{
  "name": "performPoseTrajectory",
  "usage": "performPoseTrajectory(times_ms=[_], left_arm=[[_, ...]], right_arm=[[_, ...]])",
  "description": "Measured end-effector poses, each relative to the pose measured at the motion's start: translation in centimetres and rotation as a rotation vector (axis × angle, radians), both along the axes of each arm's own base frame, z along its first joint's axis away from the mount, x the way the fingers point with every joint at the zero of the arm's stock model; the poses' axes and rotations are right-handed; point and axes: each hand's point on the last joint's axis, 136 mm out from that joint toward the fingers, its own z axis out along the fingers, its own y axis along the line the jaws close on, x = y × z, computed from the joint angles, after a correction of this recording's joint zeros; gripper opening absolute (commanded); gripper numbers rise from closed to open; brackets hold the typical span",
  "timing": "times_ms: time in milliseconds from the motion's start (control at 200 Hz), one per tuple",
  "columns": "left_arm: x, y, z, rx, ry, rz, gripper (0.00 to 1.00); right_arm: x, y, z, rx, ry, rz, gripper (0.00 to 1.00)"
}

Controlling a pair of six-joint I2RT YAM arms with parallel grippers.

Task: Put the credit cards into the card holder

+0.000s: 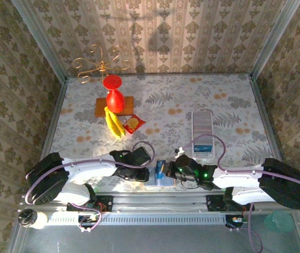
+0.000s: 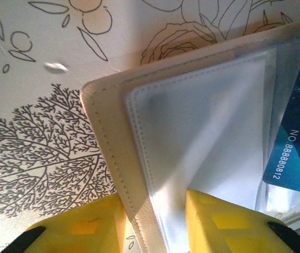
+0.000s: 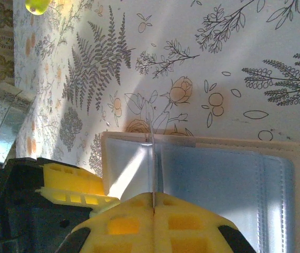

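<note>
right gripper point(image 3: 153, 203) is pinched shut on what looks like a credit card point(image 2: 297, 142), edge-on off its tips, card holder point(image 2: 113, 147) just ahead; left gripper point(image 2: 152, 203) straddles the holder's edge, can't tell if clamped; I'd pin it, then feed the card square into a sleeve point(image 2: 207, 132)

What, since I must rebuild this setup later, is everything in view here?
card holder: one, tan with clear sleeves, open at the table's near edge
credit card: one clearly seen, blue, against the holder's sleeves
tray: one, whitish-grey, ribbed, right of centre
bananas: one bunch, yellow, left of centre
snack packet: one, red and yellow, beside the bananas
board: one, brown, behind the bananas, a red object on it
wire ornament: one, gold, back edge
left gripper: yellow fingers astride the holder's edge
right gripper: yellow fingers pinching the credit card
</note>
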Motion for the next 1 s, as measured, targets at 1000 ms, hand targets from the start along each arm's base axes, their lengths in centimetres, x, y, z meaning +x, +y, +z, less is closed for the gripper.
performPoseTrajectory(times_ms=[1000], left_arm=[[-0.1,0.1,0.1,-0.01,-0.005,0.0,0.32]], right_arm=[[-1.0,1.2,-1.3,0.012,0.044,0.015,0.0]])
